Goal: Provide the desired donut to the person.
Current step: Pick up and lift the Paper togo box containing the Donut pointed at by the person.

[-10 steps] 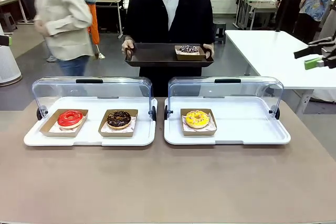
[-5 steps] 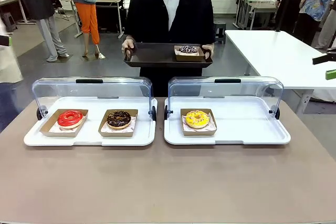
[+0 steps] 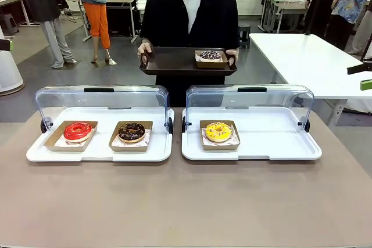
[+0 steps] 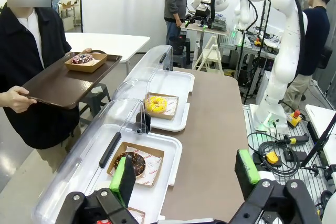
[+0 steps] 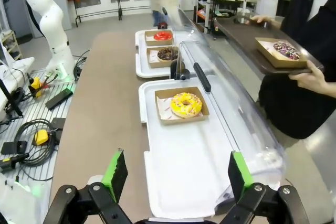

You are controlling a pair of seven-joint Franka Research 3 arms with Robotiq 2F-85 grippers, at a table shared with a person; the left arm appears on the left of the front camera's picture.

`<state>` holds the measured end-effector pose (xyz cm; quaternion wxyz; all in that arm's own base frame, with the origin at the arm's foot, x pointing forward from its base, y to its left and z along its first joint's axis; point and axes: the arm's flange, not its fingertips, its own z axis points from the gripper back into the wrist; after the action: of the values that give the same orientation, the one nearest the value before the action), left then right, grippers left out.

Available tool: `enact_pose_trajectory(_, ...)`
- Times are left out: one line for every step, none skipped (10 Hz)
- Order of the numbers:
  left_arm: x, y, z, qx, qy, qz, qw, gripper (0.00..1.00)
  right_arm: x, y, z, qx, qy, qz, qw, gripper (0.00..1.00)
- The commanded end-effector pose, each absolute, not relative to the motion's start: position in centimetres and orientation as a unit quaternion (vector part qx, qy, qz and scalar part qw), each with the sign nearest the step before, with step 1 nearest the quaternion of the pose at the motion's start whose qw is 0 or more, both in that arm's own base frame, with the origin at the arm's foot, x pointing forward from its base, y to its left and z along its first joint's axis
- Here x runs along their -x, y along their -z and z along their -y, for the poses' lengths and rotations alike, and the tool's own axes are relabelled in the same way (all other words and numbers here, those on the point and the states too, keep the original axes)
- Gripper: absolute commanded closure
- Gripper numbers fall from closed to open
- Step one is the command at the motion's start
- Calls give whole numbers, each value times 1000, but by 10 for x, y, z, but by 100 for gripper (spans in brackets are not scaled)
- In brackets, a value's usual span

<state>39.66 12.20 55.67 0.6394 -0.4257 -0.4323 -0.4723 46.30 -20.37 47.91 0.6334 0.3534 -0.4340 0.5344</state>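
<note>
The person (image 3: 189,18) in black stands at the far side holding a dark tray (image 3: 168,62) with a sprinkled donut (image 3: 210,56) in a cardboard boat. On the table sit a red donut (image 3: 77,131), a chocolate donut (image 3: 132,132) and a yellow donut (image 3: 218,132). My right gripper (image 3: 364,76) hangs at the right edge, open and holding nothing. In the right wrist view the right gripper (image 5: 176,176) gapes above the yellow donut's (image 5: 184,104) tray. My left gripper (image 4: 186,174) is open, with the chocolate donut (image 4: 134,162) beside one green pad.
Two white serving trays (image 3: 99,152) (image 3: 273,149) have clear lids (image 3: 99,101) swung up at the back. A white table (image 3: 302,56) stands at the right rear. Other people walk in the background. Bare tabletop (image 3: 186,201) lies in front of the trays.
My right gripper has drawn back toward the right edge of the front view. A passer-by in a light jacket has left the near background. The donuts have not moved.
</note>
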Motion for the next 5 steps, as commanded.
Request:
enact_pose_trajectory(-396, -559, -122, 428, 473, 437, 634, 0, -461, -480, 206, -355, -533, 435, 633, 0)
enact_pose_trajectory(-396, -559, -122, 428, 473, 437, 634, 0, -461, -480, 206, -355, -533, 435, 633, 0)
enact_pose_trajectory(-396, -559, -122, 428, 473, 437, 634, 0, -461, -480, 206, -355, -533, 435, 633, 0)
enact_pose_trajectory(-396, -559, -122, 428, 473, 437, 634, 0, -461, -480, 206, -355, -533, 435, 633, 0)
enact_pose_trajectory(-396, -559, -122, 428, 473, 437, 634, 0, -461, -480, 206, -355, -533, 435, 633, 0)
